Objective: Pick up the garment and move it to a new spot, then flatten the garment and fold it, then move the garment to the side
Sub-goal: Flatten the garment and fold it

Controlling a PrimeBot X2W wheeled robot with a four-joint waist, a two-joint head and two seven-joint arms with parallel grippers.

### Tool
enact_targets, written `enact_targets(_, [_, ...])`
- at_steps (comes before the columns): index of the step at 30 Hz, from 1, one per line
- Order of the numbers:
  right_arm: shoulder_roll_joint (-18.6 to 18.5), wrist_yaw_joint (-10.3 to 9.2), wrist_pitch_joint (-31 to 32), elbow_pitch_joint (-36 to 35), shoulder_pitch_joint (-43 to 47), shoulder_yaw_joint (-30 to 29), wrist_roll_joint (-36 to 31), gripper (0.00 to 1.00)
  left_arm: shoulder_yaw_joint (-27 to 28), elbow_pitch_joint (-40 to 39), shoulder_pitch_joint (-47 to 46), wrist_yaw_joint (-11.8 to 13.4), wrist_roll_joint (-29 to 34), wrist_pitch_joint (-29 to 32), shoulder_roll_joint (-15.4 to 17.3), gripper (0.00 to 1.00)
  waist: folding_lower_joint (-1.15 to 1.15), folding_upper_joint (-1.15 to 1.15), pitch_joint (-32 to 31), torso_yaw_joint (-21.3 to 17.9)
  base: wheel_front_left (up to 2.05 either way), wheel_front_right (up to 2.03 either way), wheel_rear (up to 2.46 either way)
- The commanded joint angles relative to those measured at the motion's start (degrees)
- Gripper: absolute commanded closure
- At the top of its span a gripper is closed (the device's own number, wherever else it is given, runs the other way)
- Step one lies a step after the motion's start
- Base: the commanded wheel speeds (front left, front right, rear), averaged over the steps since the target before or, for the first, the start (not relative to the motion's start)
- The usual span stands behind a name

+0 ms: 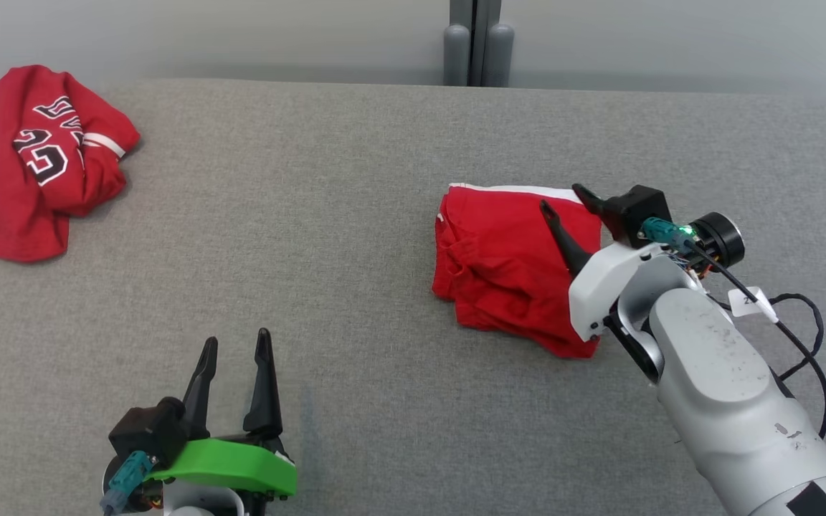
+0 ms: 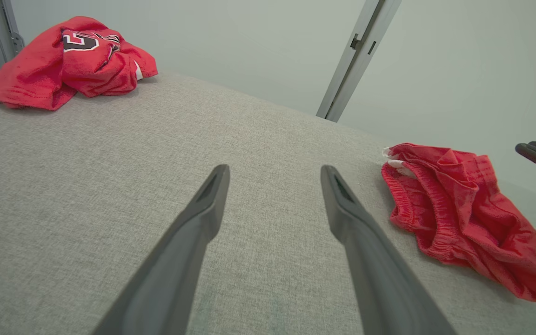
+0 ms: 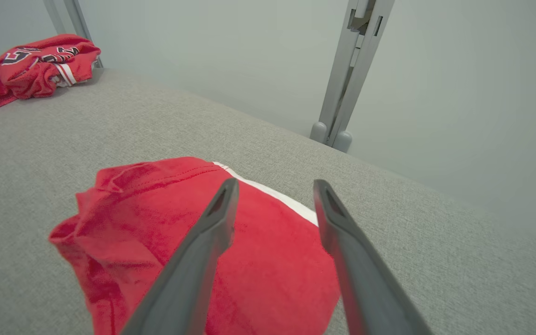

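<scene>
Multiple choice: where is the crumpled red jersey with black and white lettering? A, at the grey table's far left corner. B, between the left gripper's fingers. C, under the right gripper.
A: the crumpled red jersey lies at the far left corner of the grey fabric-covered table, well apart from the folded red shorts.

Illegible black lettering on jersey (image 1: 47,143)

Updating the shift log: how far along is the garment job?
Done: the red garment lies folded in a compact pile on the table. In hand: nothing; the right gripper hangs open over it, the left gripper open, apart. Left: perhaps moving it aside; a crumpled jersey lies far left.
</scene>
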Motion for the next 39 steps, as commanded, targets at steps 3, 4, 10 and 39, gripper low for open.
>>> enact_targets(3, [-0.42, -0.06, -0.33, 3.53, -1.02, 1.44, -2.60, 1.00, 0.33, -0.08, -1.22, 0.08, -0.41, 0.00, 0.12, 0.00, 0.00, 0.00, 1.78, 1.68, 0.00, 0.00, 0.00])
enact_targets(4, [-0.35, -0.06, -0.57, 4.42, -1.18, 2.03, -2.94, 1.00, 0.36, -0.09, -1.36, 0.07, -0.44, 0.00, 0.12, 0.00, 0.00, 0.00, 2.00, 1.88, 0.00, 0.00, 0.00])
enact_targets(10, [1.13, -0.06, -3.45, 8.34, -1.44, 8.26, -0.99, 1.00, 0.66, -0.23, -2.01, 0.11, -0.56, 0.00, 0.12, 0.00, 0.00, 0.00, 3.12, 2.59, 0.00, 0.00, 0.00])
enact_targets(39, [1.63, -0.06, -8.26, 6.03, -3.63, 31.25, 12.31, 0.26, 1.91, 0.81, -3.62, -1.17, 3.36, 0.00, 0.14, 0.00, 0.00, 0.00, 0.27, -1.74, 0.00, 0.00, 0.00])
